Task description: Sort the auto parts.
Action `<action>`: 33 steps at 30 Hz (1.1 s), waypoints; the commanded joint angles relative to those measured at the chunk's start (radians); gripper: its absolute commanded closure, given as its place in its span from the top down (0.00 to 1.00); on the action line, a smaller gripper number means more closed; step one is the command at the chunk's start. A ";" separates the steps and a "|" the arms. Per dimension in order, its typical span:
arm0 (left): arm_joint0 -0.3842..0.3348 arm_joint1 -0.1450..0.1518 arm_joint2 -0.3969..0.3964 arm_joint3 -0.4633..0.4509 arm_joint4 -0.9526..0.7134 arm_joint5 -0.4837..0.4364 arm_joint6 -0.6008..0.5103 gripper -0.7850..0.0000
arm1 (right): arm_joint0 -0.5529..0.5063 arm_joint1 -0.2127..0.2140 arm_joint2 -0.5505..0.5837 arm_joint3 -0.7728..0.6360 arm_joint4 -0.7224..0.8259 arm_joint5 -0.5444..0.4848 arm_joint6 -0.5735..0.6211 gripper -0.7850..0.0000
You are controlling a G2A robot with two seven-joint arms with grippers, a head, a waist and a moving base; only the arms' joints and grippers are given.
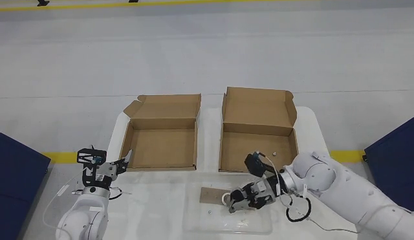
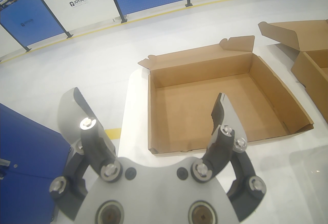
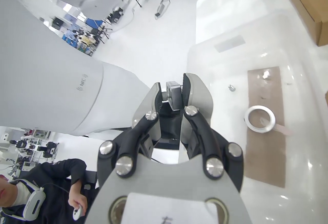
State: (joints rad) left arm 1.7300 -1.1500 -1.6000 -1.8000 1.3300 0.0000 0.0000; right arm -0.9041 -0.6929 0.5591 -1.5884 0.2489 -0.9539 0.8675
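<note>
Firmly, the right gripper (image 3: pixel 172 84) pinches a small silver metal block (image 3: pixel 174 97) above the clear plastic tray (image 1: pixel 197 222) at the white table's (image 1: pixel 208 143) six o'clock. The left gripper (image 2: pixel 148 94), at eight o'clock, gapes wide, empty.

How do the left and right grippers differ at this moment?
The left gripper is open and empty; the right gripper is shut on a small metal part. The left gripper sits at a near corner of the table, facing the left cardboard box; the right gripper is over the clear tray, near a white ring. Both have the same build: black links and pale fingers.
</note>
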 commanded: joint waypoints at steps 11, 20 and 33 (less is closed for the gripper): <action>0.000 0.000 0.000 0.000 0.000 0.000 0.000 1.00 | 0.007 0.072 -0.026 -0.072 0.334 -0.058 -0.059 0.00; 0.000 0.000 0.000 0.000 0.000 0.000 0.000 1.00 | -0.018 0.102 0.012 -0.113 0.515 -0.058 -0.059 0.00; 0.000 0.000 0.000 0.000 0.000 0.000 0.000 1.00 | -0.018 0.102 0.012 -0.113 0.515 -0.058 -0.059 0.00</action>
State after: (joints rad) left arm 1.7300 -1.1500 -1.6000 -1.8000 1.3300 0.0000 0.0000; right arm -0.9218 -0.5907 0.5712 -1.7013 0.7635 -1.0123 0.8082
